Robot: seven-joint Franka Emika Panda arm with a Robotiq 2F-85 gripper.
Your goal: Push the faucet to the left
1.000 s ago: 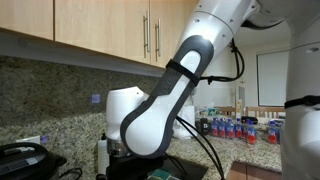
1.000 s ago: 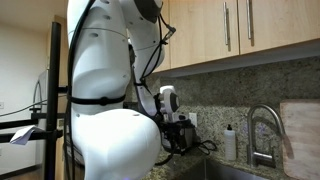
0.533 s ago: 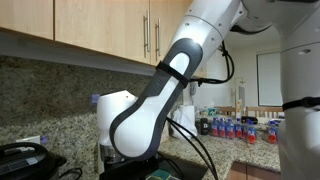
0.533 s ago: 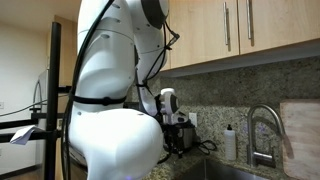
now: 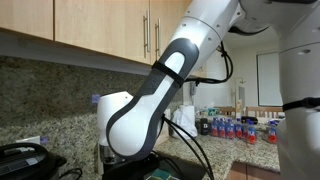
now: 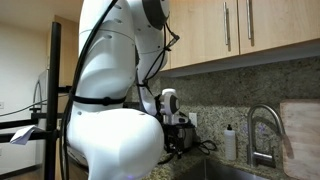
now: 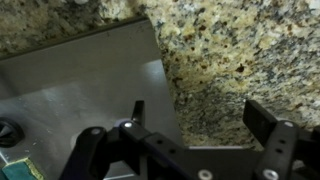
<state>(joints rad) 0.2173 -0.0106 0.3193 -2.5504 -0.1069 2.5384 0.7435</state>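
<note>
In an exterior view the faucet (image 6: 266, 128) stands below the cabinets (image 6: 240, 30), with the bottle (image 6: 230, 143) between it and the hand (image 6: 178, 140). In the wrist view the sink (image 7: 80, 90) lies left of the worktop (image 7: 240, 50).

The white arm (image 5: 150, 100) looms large in both exterior views, bent sharply at the elbow, its forearm slanting down from above. The wrist hangs low and carries the tool (image 7: 200, 120) pointing downward, jaws spread wide, with nothing between its two dark fingers (image 7: 262, 117)
</note>
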